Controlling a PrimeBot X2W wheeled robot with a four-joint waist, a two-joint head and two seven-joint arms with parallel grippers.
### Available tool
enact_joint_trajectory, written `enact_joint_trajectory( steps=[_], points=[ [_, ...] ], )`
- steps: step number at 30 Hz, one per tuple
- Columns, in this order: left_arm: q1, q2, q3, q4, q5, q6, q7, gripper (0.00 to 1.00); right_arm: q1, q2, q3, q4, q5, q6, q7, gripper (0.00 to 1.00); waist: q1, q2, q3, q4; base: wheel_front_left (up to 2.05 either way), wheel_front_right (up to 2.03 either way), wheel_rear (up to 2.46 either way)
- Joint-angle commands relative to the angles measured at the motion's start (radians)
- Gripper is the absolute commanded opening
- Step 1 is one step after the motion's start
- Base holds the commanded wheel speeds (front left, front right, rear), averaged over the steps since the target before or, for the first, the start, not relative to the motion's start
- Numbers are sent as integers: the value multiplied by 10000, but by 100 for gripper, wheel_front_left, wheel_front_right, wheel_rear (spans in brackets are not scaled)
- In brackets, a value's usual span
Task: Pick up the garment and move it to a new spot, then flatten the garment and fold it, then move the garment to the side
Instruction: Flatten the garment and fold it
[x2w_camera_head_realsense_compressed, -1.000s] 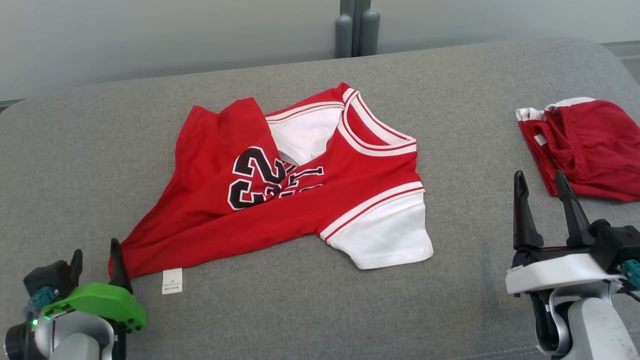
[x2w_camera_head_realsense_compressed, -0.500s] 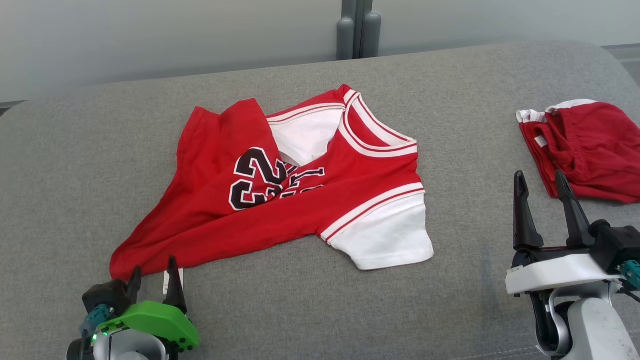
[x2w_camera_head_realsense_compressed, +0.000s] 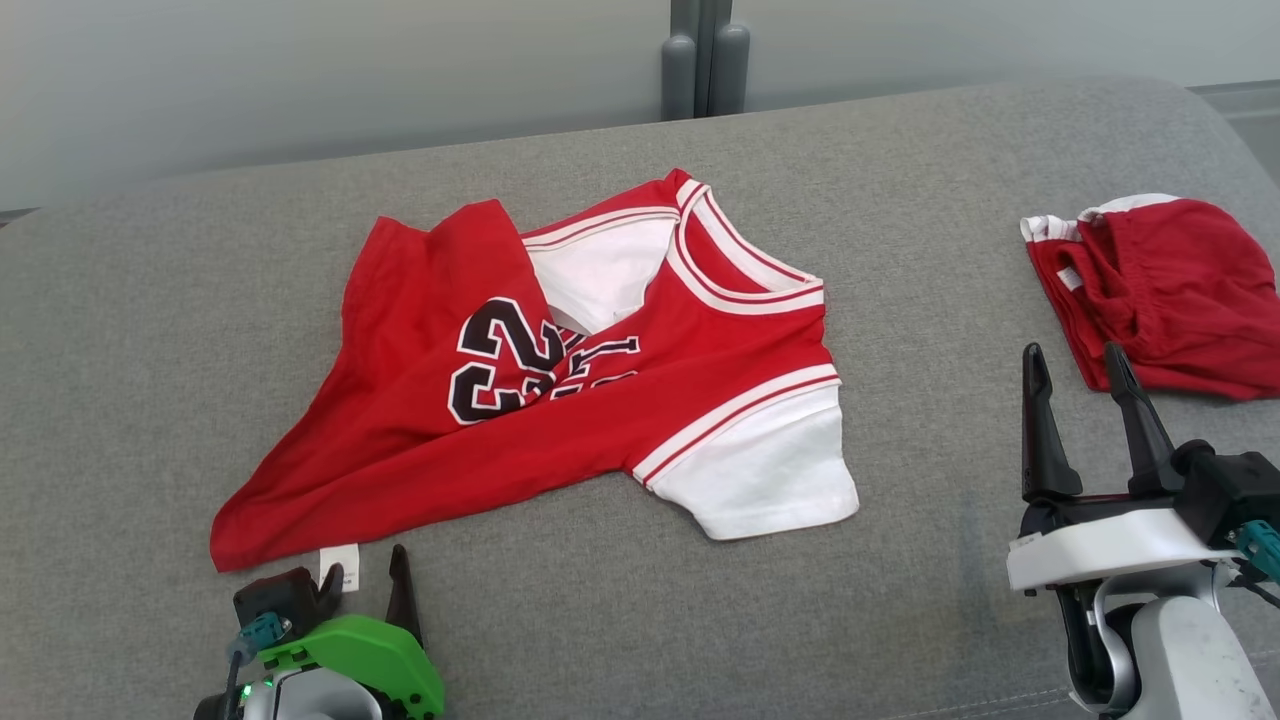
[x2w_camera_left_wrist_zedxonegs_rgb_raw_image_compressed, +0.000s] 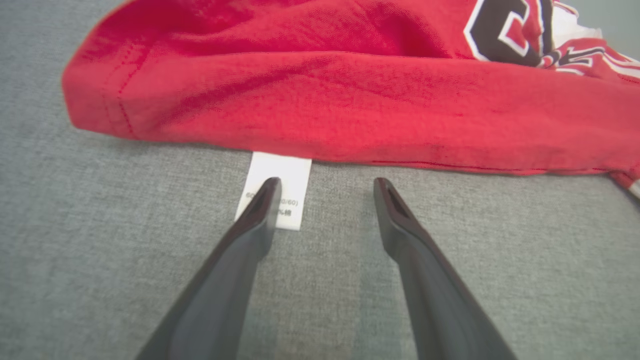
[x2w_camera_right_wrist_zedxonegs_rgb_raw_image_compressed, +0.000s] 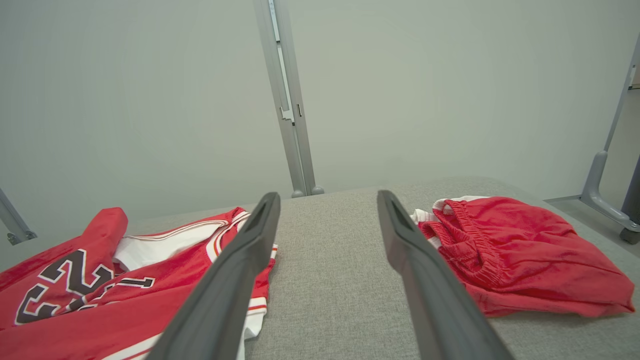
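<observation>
Just ahead of the left gripper (x2w_camera_head_realsense_compressed: 368, 578), spread and empty in the head view, the garment (x2w_camera_head_realsense_compressed: 560, 400) is seen crumpled. In the left wrist view, its hem (x2w_camera_left_wrist_zedxonegs_rgb_raw_image_compressed: 400, 150) is faced. In the right wrist view, the right gripper (x2w_camera_right_wrist_zedxonegs_rgb_raw_image_compressed: 325, 200) is seen spread, empty; flattening and folding are judged undone.

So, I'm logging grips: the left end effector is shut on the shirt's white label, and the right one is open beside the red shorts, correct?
Not quite. The left end effector is open, one finger over the white label, as the left wrist view shows. The rest stands.
</observation>
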Motion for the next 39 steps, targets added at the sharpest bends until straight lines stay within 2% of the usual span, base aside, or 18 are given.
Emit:
enact_joint_trajectory(
  steps=[1, 5, 7, 9, 10, 11, 13, 14, 20, 28, 39],
  points=[
    [-162, -25, -22, 126, 14, 138, 37, 94, -35, -31, 20, 17, -18, 1, -31, 100, 0, 0, -8, -15, 0, 0, 0],
    [-344, 102, 1, 642, 265, 692, -131, 89, -27, -33, 100, 19, -14, 1, -31, 100, 0, 0, -39, -110, 0, 0, 0],
    [-372, 99, 36, 873, 230, 756, -207, 89, 2, -33, 83, 12, -22, 1, -31, 100, 0, 0, -48, -139, 0, 0, 0],
    [-389, 173, 7, 1224, 236, 741, -233, 82, 57, -31, 75, 3, -49, 1, -31, 100, 0, 0, -58, -167, 0, 0, 0],
    [-391, 166, -8, 1317, 211, 699, -245, 69, 77, -31, 76, -8, -50, 1, -31, 100, 0, 0, -65, -171, 0, 0, 0],
    [-413, 156, -33, 1413, 200, 673, -248, 50, 91, -31, 69, -11, -50, 1, -31, 100, 0, 0, -74, -172, 0, 0, 0],
    [-460, 133, -84, 1583, 198, 648, -282, 24, 102, -31, 67, 0, -57, 1, -31, 100, 0, 0, -100, -170, 0, 0, 0],
    [-482, 127, -110, 1638, 214, 631, -313, 0, 101, -33, 79, 9, -53, 1, -31, 100, 0, 0, -114, -168, 0, 0, 0],
    [-731, 98, -368, 1730, 406, 456, -620, 0, 155, -33, 106, 31, -50, 1, -31, 100, 0, 0, -196, -142, 0, 0, 0],
    [-923, -31, -1088, 840, 831, 262, -830, 0, 189, -31, 91, 38, -65, 1, -31, 100, 0, 0, -253, -99, 0, 0, 0],
    [-386, -130, -2466, -65, 934, 44, 5, 0, 153, -33, 28, -3, -37, 1, -31, 100, 0, 0, -168, -120, 0, 0, 0]
  ],
)
